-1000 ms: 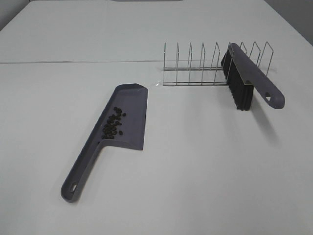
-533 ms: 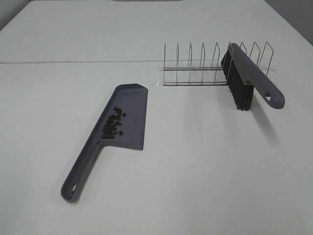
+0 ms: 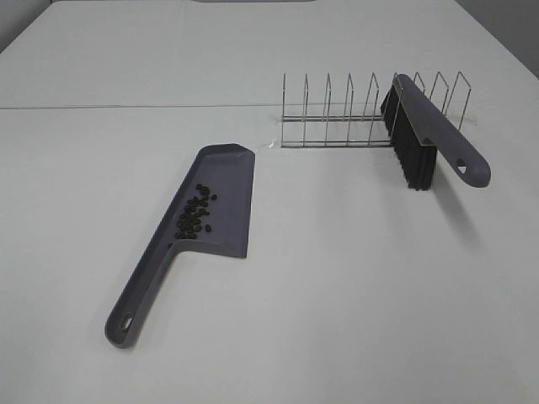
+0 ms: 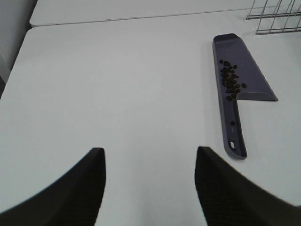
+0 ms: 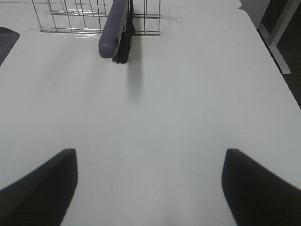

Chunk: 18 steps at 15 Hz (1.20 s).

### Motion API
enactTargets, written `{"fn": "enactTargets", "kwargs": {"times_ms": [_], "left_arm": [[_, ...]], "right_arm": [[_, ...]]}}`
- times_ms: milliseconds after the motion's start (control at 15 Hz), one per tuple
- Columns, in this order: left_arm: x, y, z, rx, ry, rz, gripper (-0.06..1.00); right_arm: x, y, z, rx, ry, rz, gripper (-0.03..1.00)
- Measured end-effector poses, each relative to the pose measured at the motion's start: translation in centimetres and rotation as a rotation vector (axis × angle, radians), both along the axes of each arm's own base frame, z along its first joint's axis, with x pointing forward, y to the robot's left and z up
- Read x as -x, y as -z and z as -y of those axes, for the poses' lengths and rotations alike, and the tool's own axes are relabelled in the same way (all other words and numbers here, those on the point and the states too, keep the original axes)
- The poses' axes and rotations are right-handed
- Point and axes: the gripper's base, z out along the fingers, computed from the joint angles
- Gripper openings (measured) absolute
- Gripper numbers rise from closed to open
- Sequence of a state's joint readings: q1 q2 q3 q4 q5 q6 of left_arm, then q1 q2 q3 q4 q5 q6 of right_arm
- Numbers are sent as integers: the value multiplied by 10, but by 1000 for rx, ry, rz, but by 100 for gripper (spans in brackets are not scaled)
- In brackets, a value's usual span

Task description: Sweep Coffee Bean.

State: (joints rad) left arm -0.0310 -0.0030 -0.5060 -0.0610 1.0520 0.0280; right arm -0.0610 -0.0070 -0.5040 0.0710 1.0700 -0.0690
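Only wrist views show jaws, both parted

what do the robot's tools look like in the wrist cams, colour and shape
Only the finger ends show. The left tool has two dark, nearly black fingers with rounded tips and a finely ribbed texture. The right tool has similar dark fingers. No cables or markings visible.

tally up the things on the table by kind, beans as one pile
dustpan: 1
brush: 1
wire rack: 1
pile of coffee beans: 1, lying in the dustpan
total: 4
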Motion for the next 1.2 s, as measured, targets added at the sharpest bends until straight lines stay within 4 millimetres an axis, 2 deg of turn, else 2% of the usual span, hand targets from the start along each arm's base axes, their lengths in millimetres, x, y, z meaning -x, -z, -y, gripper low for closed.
{"fn": "enactTargets", "kwargs": {"times_ms": [1200], "left_arm": [[0, 0, 0, -1, 5, 0, 55]], "right_arm": [[0, 0, 0, 0, 0, 0, 79]]}}
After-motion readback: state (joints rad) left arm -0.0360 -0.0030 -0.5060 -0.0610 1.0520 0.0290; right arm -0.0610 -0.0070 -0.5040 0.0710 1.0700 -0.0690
